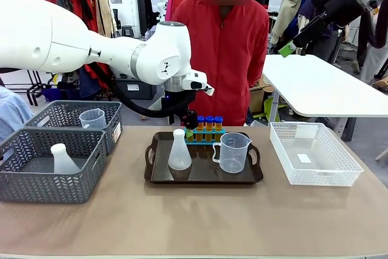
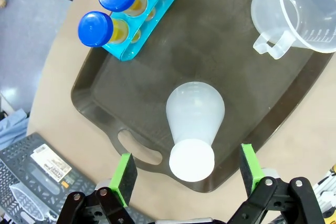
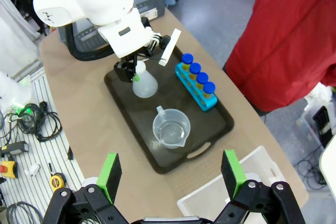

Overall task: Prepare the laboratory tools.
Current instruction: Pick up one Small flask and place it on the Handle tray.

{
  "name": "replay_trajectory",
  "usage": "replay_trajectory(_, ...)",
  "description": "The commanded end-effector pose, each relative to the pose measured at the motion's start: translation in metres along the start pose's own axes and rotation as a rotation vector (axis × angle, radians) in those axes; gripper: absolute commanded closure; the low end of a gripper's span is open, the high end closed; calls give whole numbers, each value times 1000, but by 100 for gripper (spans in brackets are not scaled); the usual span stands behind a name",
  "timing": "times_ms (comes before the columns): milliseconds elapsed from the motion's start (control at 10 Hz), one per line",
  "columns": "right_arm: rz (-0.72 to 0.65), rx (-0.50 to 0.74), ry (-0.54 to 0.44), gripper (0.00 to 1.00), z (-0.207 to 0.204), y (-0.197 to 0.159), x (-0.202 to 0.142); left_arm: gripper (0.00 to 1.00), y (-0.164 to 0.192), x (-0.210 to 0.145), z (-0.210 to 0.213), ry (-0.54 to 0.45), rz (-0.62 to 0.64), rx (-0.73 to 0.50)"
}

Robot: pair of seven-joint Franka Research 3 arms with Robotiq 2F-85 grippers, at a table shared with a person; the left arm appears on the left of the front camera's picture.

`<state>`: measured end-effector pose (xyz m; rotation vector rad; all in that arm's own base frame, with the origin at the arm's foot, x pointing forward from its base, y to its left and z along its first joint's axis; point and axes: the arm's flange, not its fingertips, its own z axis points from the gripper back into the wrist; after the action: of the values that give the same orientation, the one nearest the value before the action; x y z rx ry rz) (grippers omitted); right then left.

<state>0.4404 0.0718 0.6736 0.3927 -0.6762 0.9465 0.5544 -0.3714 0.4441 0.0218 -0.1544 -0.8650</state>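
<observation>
Front view: one dark brown handled tray sits mid-table, carrying one translucent white conical flask upright, neck up, long axis vertical, on its left half. One clear handled measuring beaker stands upright on the right half, mouth up, handle to picture left. Four tubes of orange liquid with blue caps stand upright in one teal rack along the tray's far edge, caps up. Two grey mesh baskets sit at left: the near one holds a second flask, the far one a second beaker. One white mesh basket sits at right with a small white label inside, not readable. A person in a red jacket stands at the far side.

Left wrist view: left pincer hangs above the flask, green pads apart on either side of its mouth, not touching it. The flask's neck points toward the camera. The beaker shows faint graduation marks, unreadable. A label in the grey basket carries print too small to read.

Right wrist view: right pincer is high above the table, pads wide apart, gripping nothing. The tube row runs along the tray edge nearest the person.
</observation>
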Motion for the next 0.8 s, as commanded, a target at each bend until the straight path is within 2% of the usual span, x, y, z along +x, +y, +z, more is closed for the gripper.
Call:
replay_trajectory(0,5,6,-7,0,1,-1,0,0,1,-1,2,-8,-7,4)
replay_trajectory(100,5,6,-7,0,1,-1,0,0,0,0,0,0,0,0)
replay_trajectory(600,5,6,-7,0,1,-1,0,0,39,-31,105,-132,77,-30)
replay_trajectory(700,5,6,-7,0,1,-1,0,0,45,-39,131,-177,90,-75)
